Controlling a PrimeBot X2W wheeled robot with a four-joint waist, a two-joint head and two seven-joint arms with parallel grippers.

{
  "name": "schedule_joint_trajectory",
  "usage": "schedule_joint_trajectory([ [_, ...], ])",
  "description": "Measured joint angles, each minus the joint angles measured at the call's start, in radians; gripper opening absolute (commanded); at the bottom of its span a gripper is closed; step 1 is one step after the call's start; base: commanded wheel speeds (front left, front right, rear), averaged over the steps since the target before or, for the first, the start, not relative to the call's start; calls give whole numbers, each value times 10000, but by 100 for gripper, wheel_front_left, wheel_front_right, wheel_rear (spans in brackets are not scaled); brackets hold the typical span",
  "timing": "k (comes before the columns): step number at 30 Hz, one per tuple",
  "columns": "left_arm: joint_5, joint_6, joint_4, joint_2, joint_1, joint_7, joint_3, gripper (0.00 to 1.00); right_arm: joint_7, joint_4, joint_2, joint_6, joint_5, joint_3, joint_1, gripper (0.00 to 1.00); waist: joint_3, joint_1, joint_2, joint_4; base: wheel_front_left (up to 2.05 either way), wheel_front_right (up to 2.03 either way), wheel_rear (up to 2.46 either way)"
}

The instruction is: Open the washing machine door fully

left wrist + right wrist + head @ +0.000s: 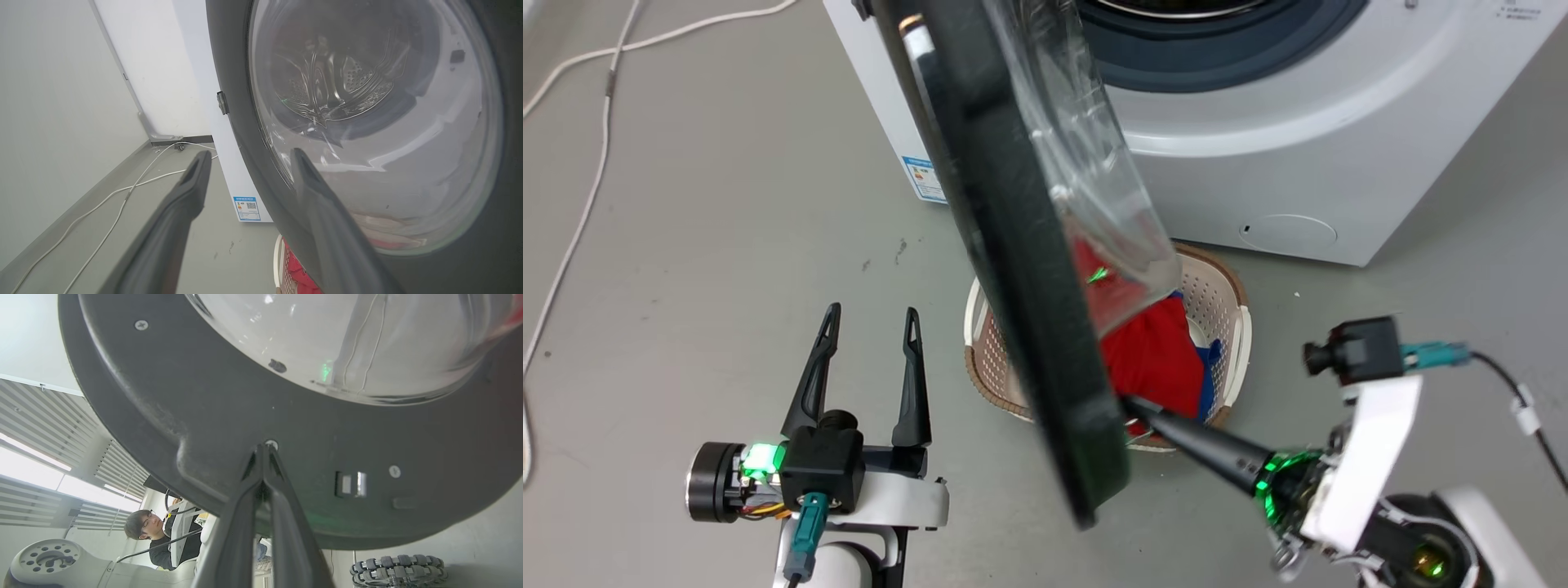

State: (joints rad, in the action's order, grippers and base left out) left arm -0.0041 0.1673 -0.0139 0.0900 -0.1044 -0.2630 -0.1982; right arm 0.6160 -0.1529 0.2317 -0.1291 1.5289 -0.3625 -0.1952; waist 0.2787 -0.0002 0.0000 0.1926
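**Door-opening step, door partway out.** The washing machine door (1021,269) stands roughly edge-on to the head camera. It is swung out from the washing machine (1298,139) and hangs over a cream basket (1227,304) of red cloth (1156,355). The right gripper (1131,404), fingers pressed together with nothing between them, touches its tip to the door's inner black rim near the free edge. The left gripper (872,314) hovers on the door's outer side, fingers spread, apart from it. Good practice is to push along the hinge arc, with the tip on the rim rather than the glass bowl and the left gripper out of the door's path.
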Motion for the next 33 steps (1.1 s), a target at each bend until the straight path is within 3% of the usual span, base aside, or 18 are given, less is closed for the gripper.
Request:
schedule_joint_trajectory([
  [10,0,0,63,15,163,0,-8,100,-276,337,-550,0,-102,-836,172,0,-274,1,0,137,0,0,0],
  [18,0,12,157,82,394,0,42,100,-991,546,-518,0,-357,-826,317,1,-631,0,0,73,0,0,0],
  [21,0,33,176,144,563,0,90,100,-1868,539,-453,0,-669,-489,399,100,-873,0,0,20,0,0,0],
  [27,-15,48,188,249,998,0,146,100,-4324,226,-270,0,-1515,199,764,100,-1461,1,0,-121,0,0,0],
  [33,-15,92,92,397,1328,0,263,100,-7994,382,73,0,-3313,1191,946,100,-1928,1,0,-334,0,0,0],
])
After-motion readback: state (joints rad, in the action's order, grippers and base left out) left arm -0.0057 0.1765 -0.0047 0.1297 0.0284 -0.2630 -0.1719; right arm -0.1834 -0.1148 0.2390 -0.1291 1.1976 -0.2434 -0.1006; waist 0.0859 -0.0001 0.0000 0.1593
